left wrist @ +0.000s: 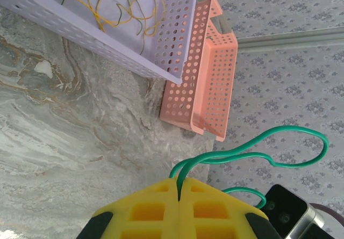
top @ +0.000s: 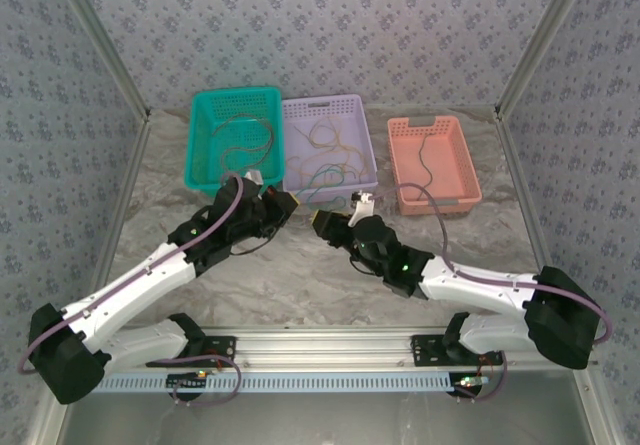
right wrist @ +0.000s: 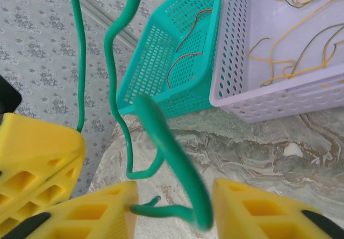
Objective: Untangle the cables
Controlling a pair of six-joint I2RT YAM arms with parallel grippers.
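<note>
Marble-patterned table (top: 300, 275), top view: 3 baskets stand at the far edge, and loose cables (top: 330, 170) lie in the purple basket (top: 330, 186). Left wrist view: left gripper (left wrist: 178, 182) fingers are pressed together, pinching a green cable (left wrist: 279, 134). Right wrist view: right gripper (right wrist: 174, 190) fingers are spread, with the green cable passing between them.

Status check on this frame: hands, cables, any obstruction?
Left hand shut on green cable. Right hand open, astride same cable. Other cables in lilac basket. Nothing blocking.
</note>
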